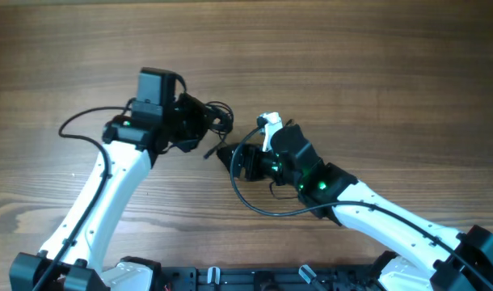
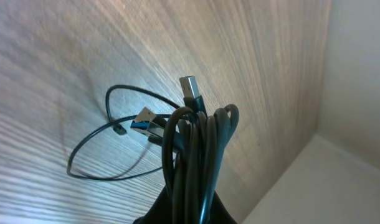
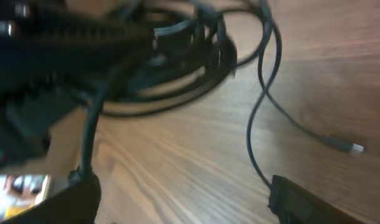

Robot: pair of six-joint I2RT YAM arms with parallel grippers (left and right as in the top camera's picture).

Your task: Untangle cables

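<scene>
The cables (image 1: 220, 115) are a dark bundle held up off the wooden table (image 1: 376, 73) by my left gripper (image 1: 208, 121), which is shut on them. In the left wrist view the bundle (image 2: 199, 155) rises from between the jaws, with two silvery plug ends (image 2: 189, 84) at its top and a thin loose loop (image 2: 109, 140) over the wood behind. My right gripper (image 1: 224, 153) sits just below and right of the bundle, open. In the right wrist view its fingers (image 3: 71, 199) stand wide apart over bare wood, the coils (image 3: 177, 65) lie ahead, and one thin cord ends in a small plug (image 3: 351, 147).
Thicker black arm cables (image 1: 259, 206) loop beside the left arm (image 1: 77, 123) and over the right arm. The arms' bases run along the table's front edge (image 1: 230, 279). A pale surface (image 2: 352, 180) lies past the table's edge in the left wrist view.
</scene>
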